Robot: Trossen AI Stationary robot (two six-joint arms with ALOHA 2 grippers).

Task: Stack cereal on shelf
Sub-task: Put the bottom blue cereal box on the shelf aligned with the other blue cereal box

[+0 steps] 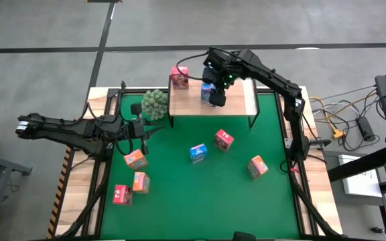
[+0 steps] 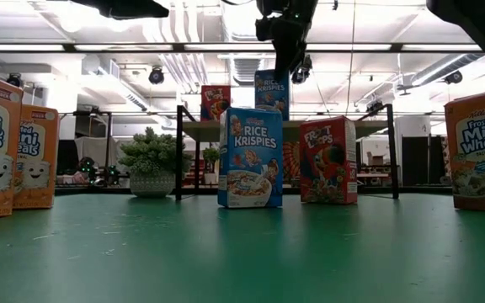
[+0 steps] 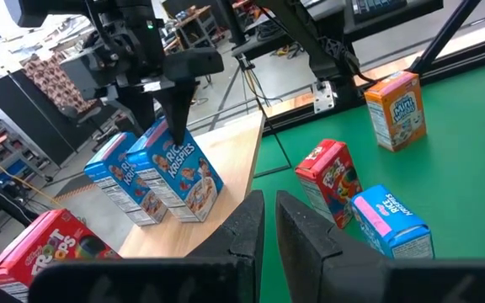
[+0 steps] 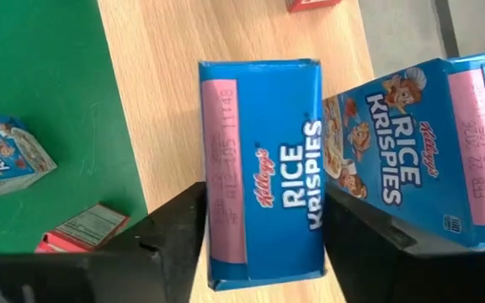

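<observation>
**Right jaws open around a Rice Krispies box on the shelf**

The right gripper [image 1: 215, 94] is over the wooden shelf [image 1: 243, 104] at the far side of the surface, its jaws half open around a blue Rice Krispies box [image 4: 263, 168] that stands on the board. A second Rice Krispies box [image 4: 419, 160] stands just beside it, and a pink-red Froot Loops box [image 1: 179, 77] sits at the shelf's left end.

On the green mat [image 1: 200, 194] lie the other boxes: a third blue Rice Krispies box [image 1: 198, 153] and a Froot Loops box [image 1: 224, 140] near the middle, an orange Frosted Mini-Wheats box [image 1: 258, 167] to the right, two more orange boxes [image 1: 135, 158] [image 1: 141, 182] and a pink-red one [image 1: 120, 195] at the left.

The left gripper [image 1: 154, 131] hovers over the mat's left side near the green plant ball [image 1: 155, 104], its jaws nearly closed and holding nothing.
</observation>
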